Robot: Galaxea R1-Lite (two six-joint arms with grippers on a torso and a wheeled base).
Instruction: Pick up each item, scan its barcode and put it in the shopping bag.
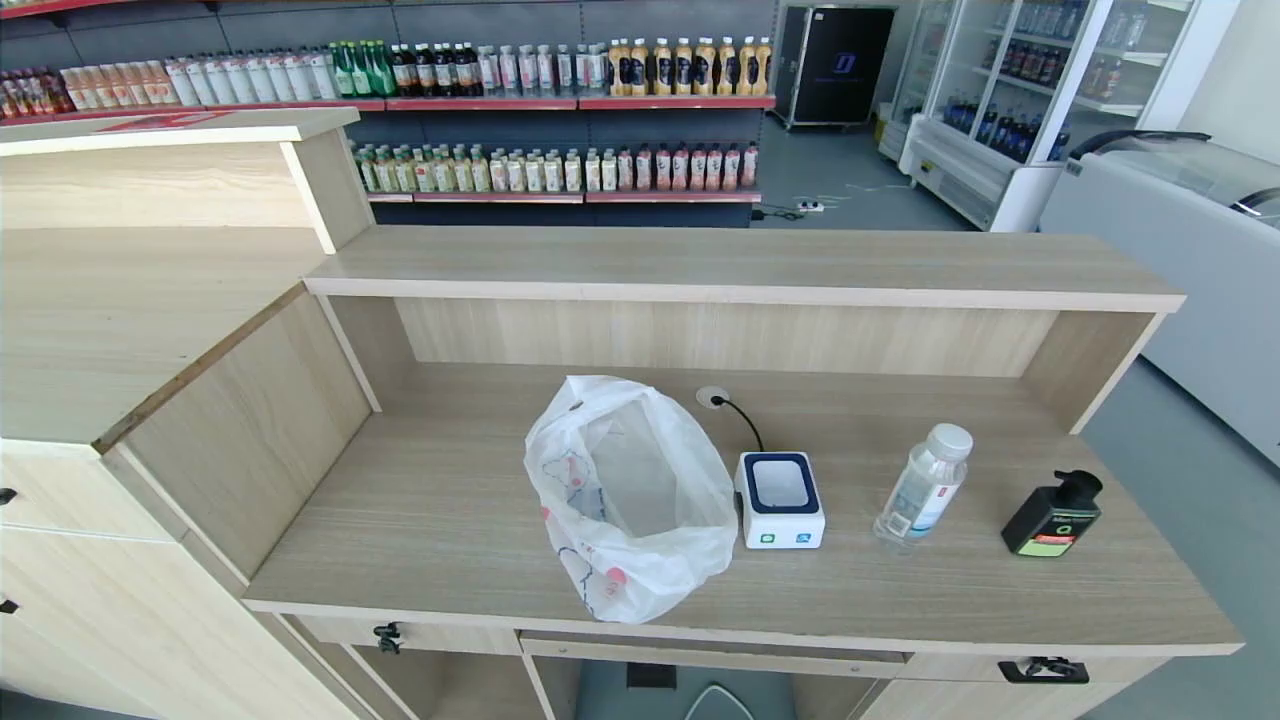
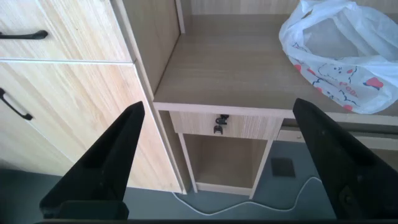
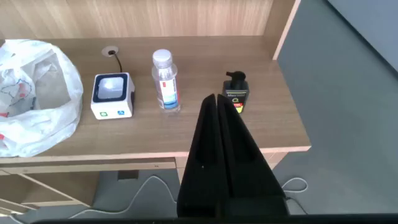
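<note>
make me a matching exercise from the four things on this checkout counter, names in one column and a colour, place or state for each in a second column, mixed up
Column one
1. bag
2. scanner
3. water bottle
4. pump bottle

Column two
a. clear with a white cap, standing upright
b. black, farthest to the robot's right of the four
c. white plastic with its mouth open, farthest to the robot's left
d. white box with a dark blue frame on top

Pairs: 1-c, 2-d, 3-a, 4-b
</note>
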